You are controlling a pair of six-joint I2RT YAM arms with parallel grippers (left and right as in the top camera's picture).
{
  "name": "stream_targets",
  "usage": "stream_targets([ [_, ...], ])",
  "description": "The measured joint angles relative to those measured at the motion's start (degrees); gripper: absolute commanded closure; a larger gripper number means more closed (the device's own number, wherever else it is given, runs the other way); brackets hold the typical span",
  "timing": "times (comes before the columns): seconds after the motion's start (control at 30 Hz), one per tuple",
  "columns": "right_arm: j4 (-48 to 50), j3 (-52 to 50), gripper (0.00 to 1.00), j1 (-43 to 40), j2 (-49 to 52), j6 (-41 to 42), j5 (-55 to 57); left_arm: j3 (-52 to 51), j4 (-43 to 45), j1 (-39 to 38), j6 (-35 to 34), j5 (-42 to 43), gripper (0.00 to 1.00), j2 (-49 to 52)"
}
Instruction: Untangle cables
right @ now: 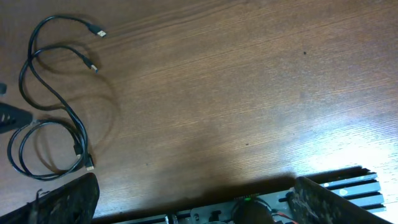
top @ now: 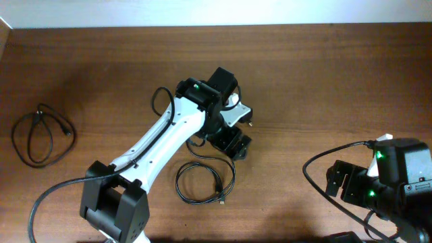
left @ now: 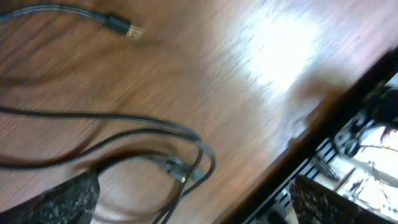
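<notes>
Cables (left: 176, 167) lie crossed just under my left claw (left: 196, 198), whose fingers (left: 62, 196) are spread wide, holding nothing. Another loop (top: 40, 113) sits well apart from that claw. I judge it best to lower onto a single strand, clear of the crossing, pinch it, then draw it away gently. My right claw (right: 199, 199) is spread too, idle.

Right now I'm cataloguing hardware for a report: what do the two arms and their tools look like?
Left arm: white shell, black joints, green light, a black cord at its base. Right arm: black, green lights, a thick black cord looping out. The fingers of both tools are dark and speckled.
</notes>
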Motion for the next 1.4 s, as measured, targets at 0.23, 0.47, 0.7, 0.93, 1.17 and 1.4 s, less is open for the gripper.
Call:
stream_targets([
  [0.23, 0.13, 0.0, 0.02, 0.0, 0.0, 0.0, 0.0, -0.02, 1.03, -1.38, -12.35, 1.6, 0.01, 0.0],
  [0.47, 0.13, 0.0, 0.02, 0.0, 0.22, -0.02, 0.0, -0.04, 1.11, -9.38, -32.7, -16.79, 0.01, 0.0],
  [0.7, -0.57, 0.0, 0.02, 0.0, 0.2, 0.0, 0.0, -0.04, 1.86, -10.38, -46.45, -22.34, 0.01, 0.0],
  [0.93, -0.66, 0.0, 0.02, 0.0, 0.22, 0.02, 0.0, -0.04, 1.66, -10.38, -54.47, -25.68, 0.0, 0.52],
  [1.17, -0.31, 0.0, 0.02, 0.0, 0.22, 0.02, 0.0, -0.09, 2.21, -10.38, -65.75, -30.08, 0.01, 7.56],
  [1.4, -0.31, 0.0, 0.02, 0.0, 0.22, 0.0, 0.0, -0.13, 3.58, -10.38, -66.16, -30.16, 0.01, 12.72],
])
